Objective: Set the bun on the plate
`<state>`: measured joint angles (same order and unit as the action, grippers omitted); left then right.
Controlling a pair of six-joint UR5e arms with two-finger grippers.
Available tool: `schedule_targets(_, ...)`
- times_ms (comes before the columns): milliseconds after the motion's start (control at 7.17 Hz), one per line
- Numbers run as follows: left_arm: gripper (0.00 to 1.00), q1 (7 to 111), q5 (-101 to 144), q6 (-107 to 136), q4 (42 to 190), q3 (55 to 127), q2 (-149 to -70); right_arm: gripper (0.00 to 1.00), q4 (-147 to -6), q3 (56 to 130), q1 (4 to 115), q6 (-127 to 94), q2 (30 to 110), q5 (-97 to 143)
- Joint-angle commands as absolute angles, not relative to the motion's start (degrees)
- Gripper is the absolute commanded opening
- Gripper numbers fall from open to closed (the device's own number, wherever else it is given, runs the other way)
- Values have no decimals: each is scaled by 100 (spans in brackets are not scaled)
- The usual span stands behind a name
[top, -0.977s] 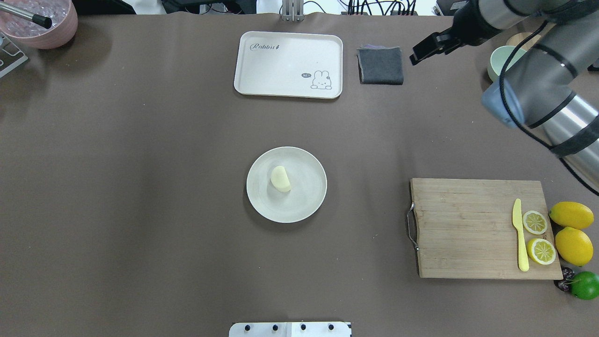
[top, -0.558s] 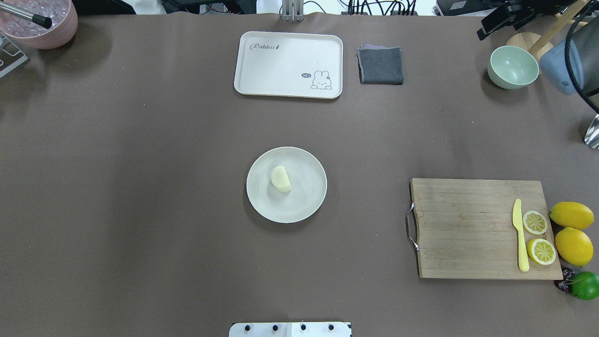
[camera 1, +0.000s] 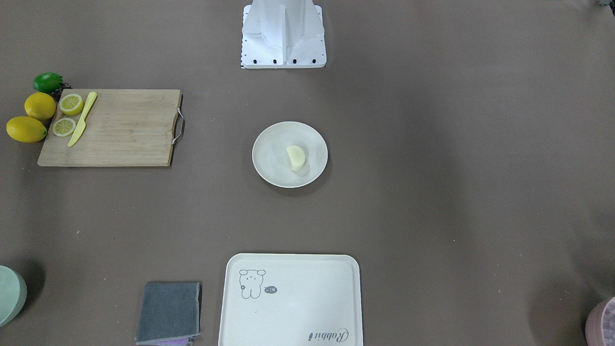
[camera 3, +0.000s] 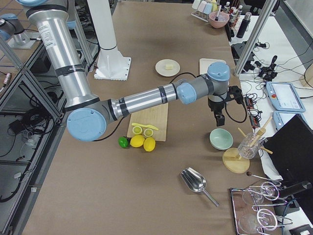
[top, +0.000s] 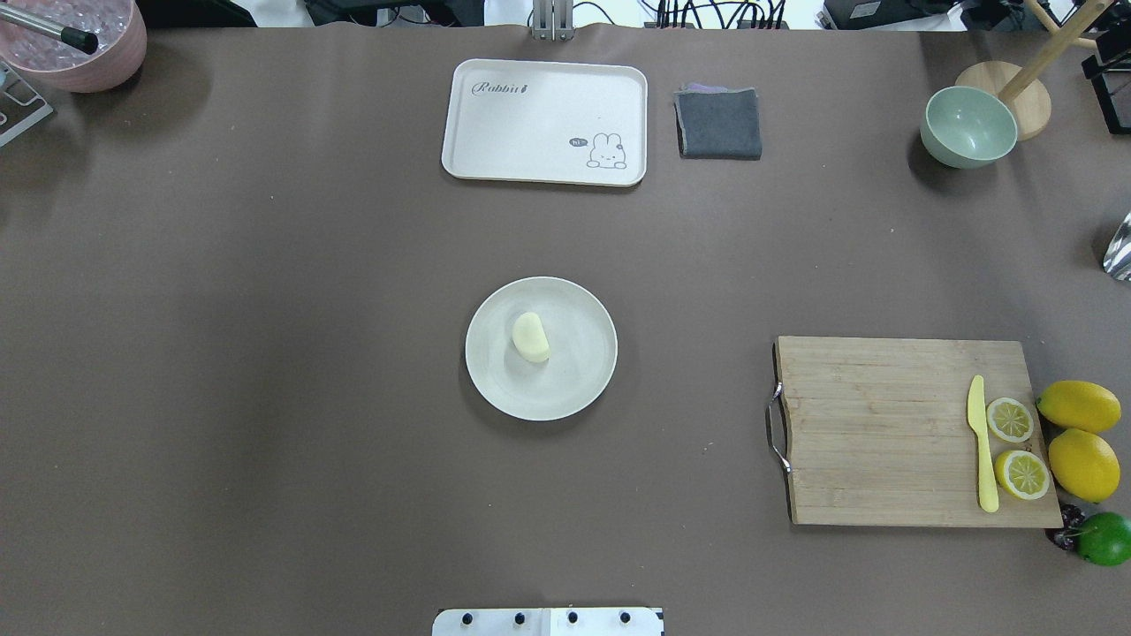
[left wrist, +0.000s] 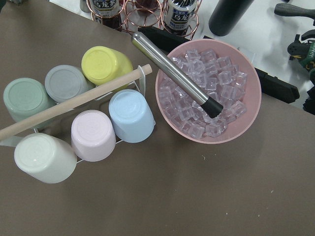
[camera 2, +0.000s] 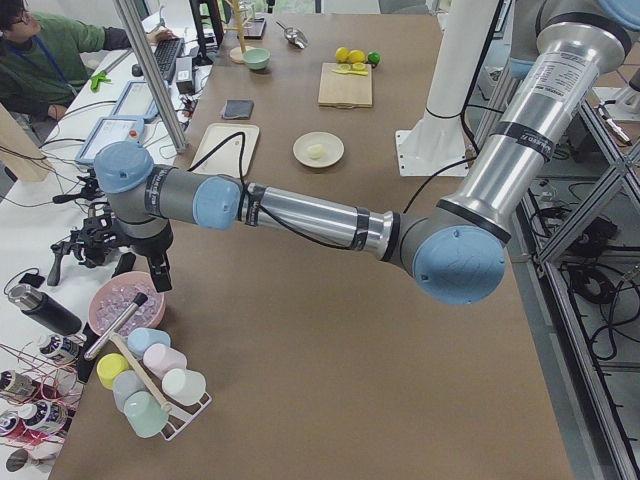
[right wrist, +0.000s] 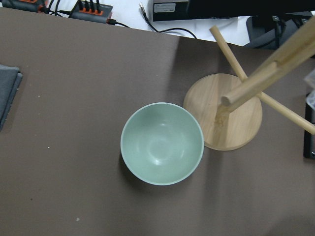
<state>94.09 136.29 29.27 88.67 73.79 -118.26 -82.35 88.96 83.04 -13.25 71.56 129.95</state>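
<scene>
Trouble from here would come from the arms rather than from the food. The bun point(top: 531, 337) already lies on the plate point(top: 579, 393) at the middle of the table, a little towards the robot's left of the plate's centre and well inside the raised rim, so the placing looks done and a roll-off seems unlikely.

Both arms are still moving, well away from the plate. The left gripper point(camera 2: 140, 265) hangs over the far left corner, above the pink ice bowl point(left wrist: 257, 93). The right gripper point(camera 3: 218, 116) hangs over the far right corner, above the mint-green bowl point(right wrist: 162, 143) and the wooden stand point(right wrist: 231, 115). Only the side views catch these claws, and while the left one is spread wide open, I cannot tell whether the right one is spread or pressed together.

A careless drop on the left could strike the metal rod point(left wrist: 172, 66) that leans out of the ice and tip the bowl. On the right, a low swing could catch the stand's slanting pegs or shove the green bowl towards the table's edge. A flat return sweep across the middle could clip the plate's rim and send the bun sliding.
</scene>
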Motion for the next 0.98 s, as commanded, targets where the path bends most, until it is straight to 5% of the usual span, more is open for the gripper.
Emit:
schedule_targets(0,98,9492,13632,2692,8736,7295,-11734,100,-8209,8676,8621,-1074,7277,13069)
schedule_targets(837,98,9448,13649,1503,8745,7260,-11575,100,-8200,8613,8692,-888,7295,13052)
